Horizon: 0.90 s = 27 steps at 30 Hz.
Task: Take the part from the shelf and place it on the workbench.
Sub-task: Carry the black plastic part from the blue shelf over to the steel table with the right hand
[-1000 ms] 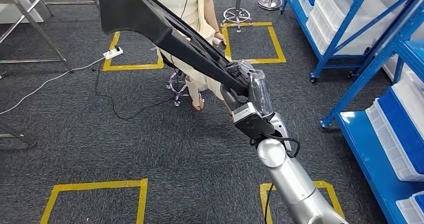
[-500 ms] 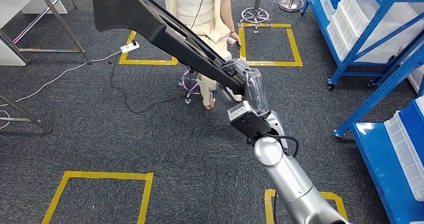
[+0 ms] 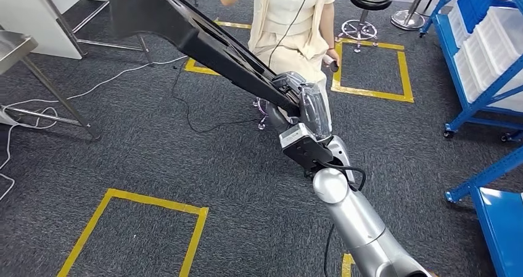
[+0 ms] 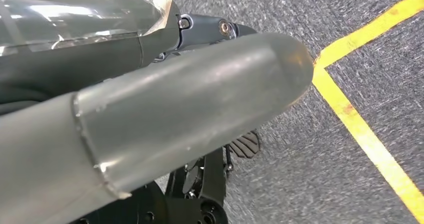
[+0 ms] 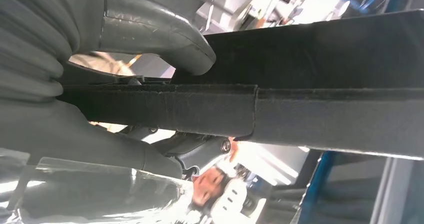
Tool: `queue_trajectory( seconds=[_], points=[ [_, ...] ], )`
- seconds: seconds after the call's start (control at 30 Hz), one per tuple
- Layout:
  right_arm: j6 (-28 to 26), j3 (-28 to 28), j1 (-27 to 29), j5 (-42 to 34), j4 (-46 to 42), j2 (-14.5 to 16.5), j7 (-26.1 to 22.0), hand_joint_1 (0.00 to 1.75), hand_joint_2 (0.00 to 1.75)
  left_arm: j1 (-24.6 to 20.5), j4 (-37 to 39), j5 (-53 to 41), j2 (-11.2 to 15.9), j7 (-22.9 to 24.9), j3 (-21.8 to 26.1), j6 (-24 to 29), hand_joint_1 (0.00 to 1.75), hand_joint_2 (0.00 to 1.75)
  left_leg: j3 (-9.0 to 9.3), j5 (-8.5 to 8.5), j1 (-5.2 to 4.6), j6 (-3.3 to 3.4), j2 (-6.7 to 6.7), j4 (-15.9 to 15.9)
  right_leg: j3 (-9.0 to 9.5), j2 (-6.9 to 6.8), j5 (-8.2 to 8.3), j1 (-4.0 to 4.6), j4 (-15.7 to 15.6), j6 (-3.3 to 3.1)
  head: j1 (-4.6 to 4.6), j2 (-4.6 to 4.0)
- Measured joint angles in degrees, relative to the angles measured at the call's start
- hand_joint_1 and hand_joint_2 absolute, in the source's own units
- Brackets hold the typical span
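Fingers and thumb of the right hand (image 3: 295,101) are closed around the narrow end of the long black part (image 3: 185,27), which is held up and reaches forward and to the left of the hand, above the carpet (image 3: 154,166). A person (image 3: 290,24) is seated just beyond the hand. Whether the left hand (image 4: 150,114) is spread or closed cannot be told

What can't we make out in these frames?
- Black part: far end cut off by the head view's top edge.
- Right hand: fingers hidden under part and plastic cover.
- Left hand: fingers hidden behind its thumb, left wrist view.
- Person: head cut off, head view.
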Motion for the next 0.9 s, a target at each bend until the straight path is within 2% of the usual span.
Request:
queue_trajectory(
  seconds=[0.03,0.1,0.13,0.17,0.2,0.27,0.3,0.33,0.37,0.4,0.47,0.5,0.53,0.57,0.63,0.7,0.77,0.83,0.87,0.9],
  points=[
    [0.0,0.1,0.0,0.0,0.0,0.0,0.0,1.75,1.75,0.0,0.0,0.0,0.0,0.0,0.0,0.0,0.0,0.0,-0.27,-0.06,-0.01,-0.34,-0.44,0.2,0.59,0.32,0.34,0.06,-1.2,-0.35,0.02,0.0],
    [0.0,0.2,-0.1,0.0,0.1,0.1,0.1,1.75,1.75,0.3,0.0,0.0,0.1,0.0,0.1,0.0,0.0,0.0,-0.65,0.06,0.1,-0.81,-1.09,0.3,0.72,-0.24,0.48,0.27,-1.3,-1.39,-0.03,0.01],
    [0.1,0.2,-0.2,0.0,0.1,0.3,0.1,1.75,1.75,0.4,0.0,0.0,0.1,0.0,0.1,0.0,0.0,0.0,-0.78,-0.07,0.14,-1.03,-0.75,0.5,0.75,-0.58,0.57,0.26,-1.4,-1.72,-0.06,0.0],
    [0.2,0.3,-0.4,0.0,0.1,0.5,0.1,1.75,1.75,0.5,0.0,0.0,0.1,0.0,0.2,0.0,0.0,0.0,-1.17,-0.65,0.13,-1.28,0.28,1.4,0.82,-0.95,0.62,0.19,-1.4,-2.11,-0.19,0.0],
    [0.3,0.3,-0.6,0.0,0.1,0.7,0.1,1.75,1.75,0.4,0.0,0.1,0.1,0.0,0.4,0.0,0.0,0.0,-2.1,-1.85,0.13,-1.54,1.68,3.3,0.88,-1.37,0.63,0.12,-1.5,-2.53,-0.31,0.0],
    [0.5,0.3,-1.0,0.2,0.1,1.0,0.3,1.75,1.75,0.3,0.0,0.1,0.0,-0.1,0.5,0.0,0.0,0.0,-5.62,-5.43,0.24,-1.99,4.38,10.5,0.93,-2.32,0.49,0.38,-1.5,-3.18,-0.55,-0.01],
    [0.6,0.4,-1.1,0.3,0.2,1.1,0.4,1.75,1.75,0.2,0.0,0.2,0.0,-0.1,0.6,0.1,0.0,0.0,-7.62,-6.92,0.36,-2.1,4.85,14.3,0.93,-2.87,0.42,0.55,-1.5,-3.35,-0.54,0.0],
    [0.8,0.4,-1.2,0.5,0.3,1.3,0.6,1.75,1.75,0.2,0.0,0.3,-0.1,-0.1,0.6,0.1,0.0,0.0,-8.99,-7.51,0.42,-2.11,5.02,16.8,0.94,-3.42,0.35,0.7,-1.5,-3.45,-0.55,0.0],
    [0.9,0.5,-1.3,0.6,0.4,1.4,0.7,1.75,1.75,0.2,0.0,0.4,-0.1,-0.1,0.7,0.2,0.0,0.0,-9.26,-7.01,0.44,-2.02,5.06,17.1,0.97,-3.96,0.29,0.84,-1.5,-3.53,-0.55,0.01],
    [1.1,0.6,-1.5,0.7,0.6,1.6,0.7,1.75,1.75,0.2,0.0,0.6,-0.1,-0.2,0.7,0.3,0.0,0.0,-8.27,-5.49,0.42,-1.8,5.18,15.0,1.05,-4.46,0.22,0.95,-1.5,-3.61,-0.55,0.01],
    [1.3,0.7,-2.1,0.8,0.7,2.1,0.8,1.75,1.75,0.2,0.0,0.8,-0.1,-0.3,0.8,0.5,0.0,0.0,-3.99,-1.87,0.01,-0.99,6.68,6.8,1.27,-5.35,0.07,1.21,-1.5,-3.73,-0.54,0.01],
    [1.5,0.7,-2.5,0.9,0.8,2.3,0.8,1.75,1.75,0.1,0.0,0.9,-0.1,-0.3,0.9,0.6,0.0,0.0,-2.22,-0.81,-0.31,-0.61,7.49,3.4,1.34,-5.73,-0.03,1.39,-1.5,-3.68,-0.52,0.01],
    [1.6,0.8,-2.8,0.8,0.9,2.5,0.8,1.75,1.75,0.0,0.0,1.0,-0.1,-0.4,0.9,0.6,0.0,0.0,-1.22,-0.42,-0.63,-0.3,8.1,1.4,1.37,-6.11,-0.13,1.51,-1.5,-3.58,-0.51,0.01],
    [1.6,0.8,-3.0,0.8,1.1,2.6,0.8,1.75,1.75,-0.1,0.0,1.1,-0.2,-0.4,1.0,0.8,0.0,0.0,-1.0,-0.57,-0.9,-0.13,8.18,0.8,1.41,-6.53,-0.22,1.59,-1.6,-3.41,-0.5,0.0],
    [1.8,0.9,-3.4,0.8,1.4,3.1,0.8,1.75,1.75,0.0,0.0,1.2,-0.3,-0.5,1.2,1.0,0.0,0.0,-0.72,-0.24,-0.83,0.27,7.06,0.2,1.58,-7.01,-0.4,1.66,-1.7,-2.95,-0.49,0.0],
    [1.9,1.0,-3.9,0.9,1.7,3.4,0.7,1.75,1.75,0.0,0.0,1.2,-0.4,-0.6,1.5,1.0,0.0,0.0,0.05,0.4,-0.43,0.82,6.06,-0.9,0.87,-5.29,-1.58,1.63,0.3,-2.79,-0.46,0.01],
    [2.0,1.0,-4.3,0.9,1.9,3.4,0.7,1.75,1.75,-0.2,0.0,1.1,-0.5,-0.7,1.6,1.0,0.0,0.0,0.43,0.74,-0.19,1.14,5.03,-1.4,-2.19,-2.82,-4.36,1.39,6.8,-3.08,-0.39,0.0],
    [2.0,1.0,-4.2,1.0,2.2,3.3,0.7,1.75,1.75,-0.2,0.0,1.1,-0.5,-0.7,1.7,0.9,0.0,0.0,0.39,0.76,-0.15,1.18,3.66,-1.4,-5.88,-2.05,-6.51,1.11,13.6,-2.9,-0.35,-0.01],
    [2.0,1.0,-4.2,1.0,2.4,3.3,0.8,1.75,1.75,-0.2,0.0,1.0,-0.6,-0.7,1.7,0.9,0.0,0.0,0.4,0.74,-0.12,1.16,2.93,-1.4,-6.62,-1.97,-6.41,0.95,14.5,-2.46,-0.35,-0.01],
    [2.0,1.0,-4.2,1.0,2.5,3.2,0.8,1.75,1.75,-0.2,0.0,1.0,-0.6,-0.7,1.7,0.9,0.0,0.0,0.43,0.7,-0.04,1.08,2.21,-1.3,-6.17,-1.9,-5.35,0.78,13.0,-1.85,-0.35,-0.01]
  ],
)
